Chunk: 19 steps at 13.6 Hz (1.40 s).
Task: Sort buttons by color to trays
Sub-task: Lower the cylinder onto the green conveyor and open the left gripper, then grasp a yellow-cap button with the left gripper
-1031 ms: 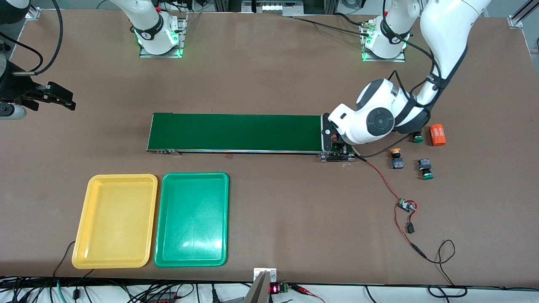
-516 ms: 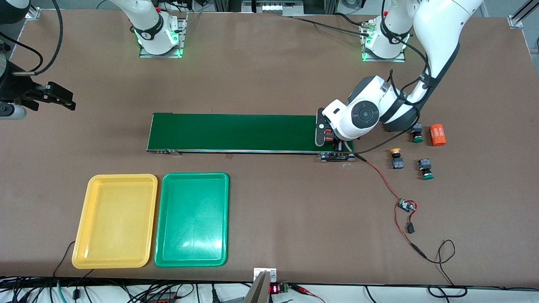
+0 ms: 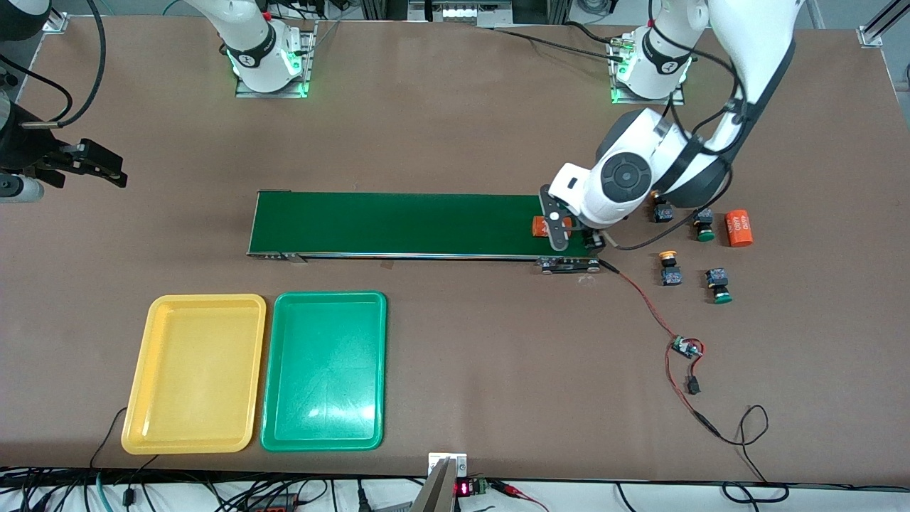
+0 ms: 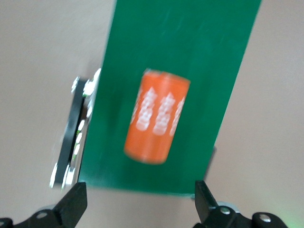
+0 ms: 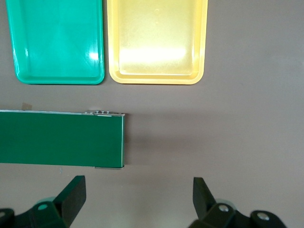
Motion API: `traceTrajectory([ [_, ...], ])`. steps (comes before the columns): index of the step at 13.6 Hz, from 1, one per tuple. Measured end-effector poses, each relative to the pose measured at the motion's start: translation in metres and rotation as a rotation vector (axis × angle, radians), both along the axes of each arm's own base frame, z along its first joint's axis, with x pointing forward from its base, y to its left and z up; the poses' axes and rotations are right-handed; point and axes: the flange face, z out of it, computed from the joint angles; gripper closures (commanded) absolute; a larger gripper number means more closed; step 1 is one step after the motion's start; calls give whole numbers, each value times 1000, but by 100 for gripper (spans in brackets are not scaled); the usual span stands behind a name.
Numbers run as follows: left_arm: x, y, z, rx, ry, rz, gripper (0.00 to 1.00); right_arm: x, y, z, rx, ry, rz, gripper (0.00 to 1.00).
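White arms, black joints, cables; fingers (image 4: 71,204) prob. black.

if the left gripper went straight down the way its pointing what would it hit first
Most likely the orange cylinder lying on the conveyor belt. The left gripper hangs open above it, fingers spread wider than the cylinder, so they might straddle it and reach the belt instead; depth is unclear.

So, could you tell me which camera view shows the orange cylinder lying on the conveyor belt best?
The left wrist view: the orange cylinder lies whole on the conveyor belt, white print visible. In the front view the left gripper covers most of it. The right wrist view shows only the belt's other end.
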Motion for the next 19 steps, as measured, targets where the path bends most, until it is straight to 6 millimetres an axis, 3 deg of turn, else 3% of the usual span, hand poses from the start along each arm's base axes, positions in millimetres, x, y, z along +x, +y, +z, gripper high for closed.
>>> traceTrajectory([
  [5,16,67,32,141,-24,444,0,6,6,0,-1,-35,11,0],
  [10,46,161,36,205,-47,896,0,13,6,-17,-6,-5,11,0],
  [12,62,184,31,239,-77,967,0,16,5,-24,-2,6,3,0],
  [15,89,222,14,230,-59,1044,0,15,-20,-27,57,13,-41,0],
  [19,96,236,-29,211,-16,1133,0,17,-21,-28,65,1,-44,0],
])
